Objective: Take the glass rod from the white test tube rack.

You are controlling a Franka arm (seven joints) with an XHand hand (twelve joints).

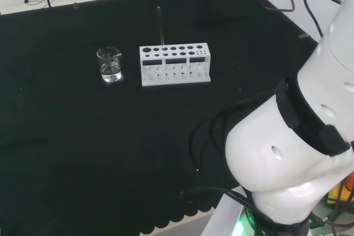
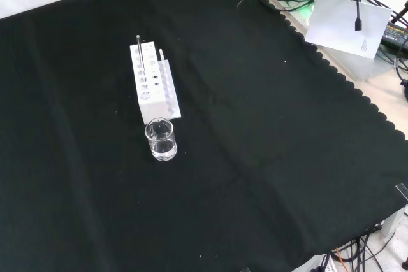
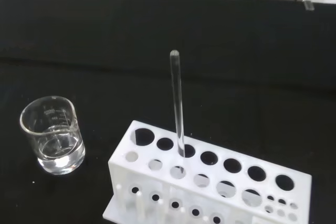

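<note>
The rod (image 3: 176,103) stands in the rack (image 3: 210,182), in one of the large holes of the back row, the third hole from the end nearest the beaker (image 3: 52,135) as the wrist view shows it. Its long axis runs almost straight up, with its rounded top end high above the rack and its lower end down inside the hole. In the wrist view it leans only very slightly. In the head view the rod (image 1: 160,26) rises as a thin, faint line from the rack (image 1: 175,64), toward the rack's left end. In the front view the rod (image 2: 140,55) is a thin grey line above the rack (image 2: 153,84), at the end farther from the beaker (image 2: 160,139).

The rod's part below the rack's top plate is mostly hidden; only a blurred trace shows through the hole beneath. The rack's near corner is cut off at the wrist view's edge. The rod is clear and hard to trace against the cloth (image 1: 83,136) in the head view.

The beaker stands on the cloth just beside one end of the rack, apart from it, with a little clear liquid at its bottom. In the head view the beaker (image 1: 109,64) is left of the rack.

My hand is empty, high above the table; I cannot tell whether it is open or closed.
</note>
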